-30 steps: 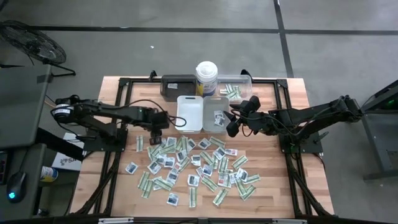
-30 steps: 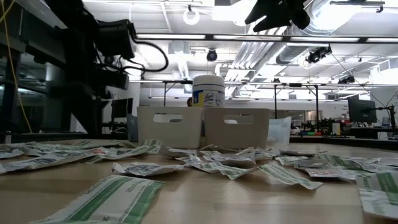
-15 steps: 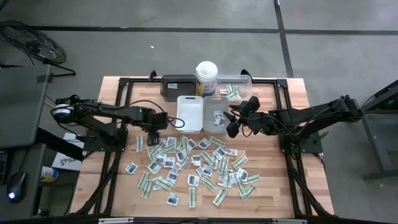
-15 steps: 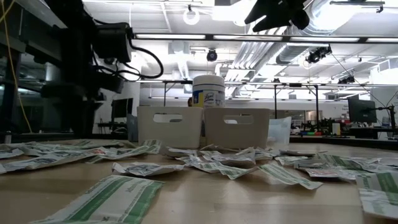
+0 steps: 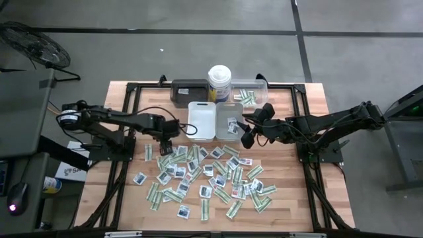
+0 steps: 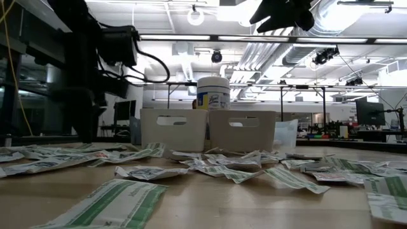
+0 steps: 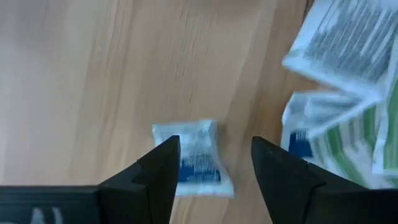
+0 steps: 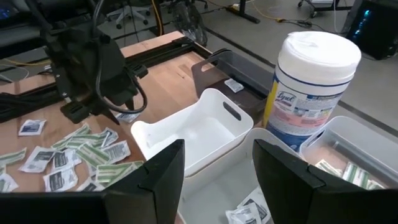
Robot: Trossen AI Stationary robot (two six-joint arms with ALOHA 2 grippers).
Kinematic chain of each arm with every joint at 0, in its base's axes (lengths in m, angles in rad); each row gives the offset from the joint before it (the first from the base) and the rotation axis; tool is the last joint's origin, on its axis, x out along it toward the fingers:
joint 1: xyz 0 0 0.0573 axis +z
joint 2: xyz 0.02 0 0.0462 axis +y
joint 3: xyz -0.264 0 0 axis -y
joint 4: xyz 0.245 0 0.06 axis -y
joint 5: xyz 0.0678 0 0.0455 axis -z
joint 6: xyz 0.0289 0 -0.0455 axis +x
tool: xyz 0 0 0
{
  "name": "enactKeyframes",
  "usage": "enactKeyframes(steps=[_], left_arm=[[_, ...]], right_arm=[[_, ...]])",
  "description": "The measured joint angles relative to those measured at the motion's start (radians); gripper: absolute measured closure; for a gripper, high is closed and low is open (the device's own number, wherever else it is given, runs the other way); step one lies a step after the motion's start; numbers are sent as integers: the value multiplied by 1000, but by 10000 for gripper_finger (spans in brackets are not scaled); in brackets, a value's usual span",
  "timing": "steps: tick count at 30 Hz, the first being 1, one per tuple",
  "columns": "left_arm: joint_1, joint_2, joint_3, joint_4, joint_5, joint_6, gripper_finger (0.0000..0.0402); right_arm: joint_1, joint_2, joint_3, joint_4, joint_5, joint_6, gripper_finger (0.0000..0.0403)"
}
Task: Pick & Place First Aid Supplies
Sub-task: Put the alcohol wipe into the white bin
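While most of the packets lie scattered over the middle and near half of the wooden table, the strips of bare wood along its left and right edges give the widest free room. The left gripper hangs low at the pile's far-left corner, pointing down, its fingers spread wide with nothing between them but a small white sachet with blue print lying flat on the wood below. Just beside that sachet the pile begins, green-and-white strips overlapping one another, while the wood on its other side is bare.

The right gripper is raised above the right edge of the grey tray, fingers wide apart and holding nothing. A couple of sachets lie inside that tray. The white tray touches it on the left and looks bare inside from the right wrist view. Behind them along the far edge stand a dark tray, a round canister with a lid and a clear tray with some strips in it, all close together. A narrow band of bare wood separates the trays from the pile.
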State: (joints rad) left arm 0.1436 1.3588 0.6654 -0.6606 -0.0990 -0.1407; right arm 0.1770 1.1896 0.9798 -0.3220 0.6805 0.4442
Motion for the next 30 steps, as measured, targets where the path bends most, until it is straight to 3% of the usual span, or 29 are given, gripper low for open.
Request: enactKeyframes(steps=[10, 23, 30], left_arm=[[0, 91, 4, 22, 46, -71, 223], [-1, 102, 2, 3, 47, -110, 388], [0, 102, 1, 1, 48, -104, 399]], right_arm=[[0, 0, 0, -18, -41, 0, 219], [1, 0, 0, -19, -87, 1, 219], [1, 0, 0, -19, -99, 1, 219]])
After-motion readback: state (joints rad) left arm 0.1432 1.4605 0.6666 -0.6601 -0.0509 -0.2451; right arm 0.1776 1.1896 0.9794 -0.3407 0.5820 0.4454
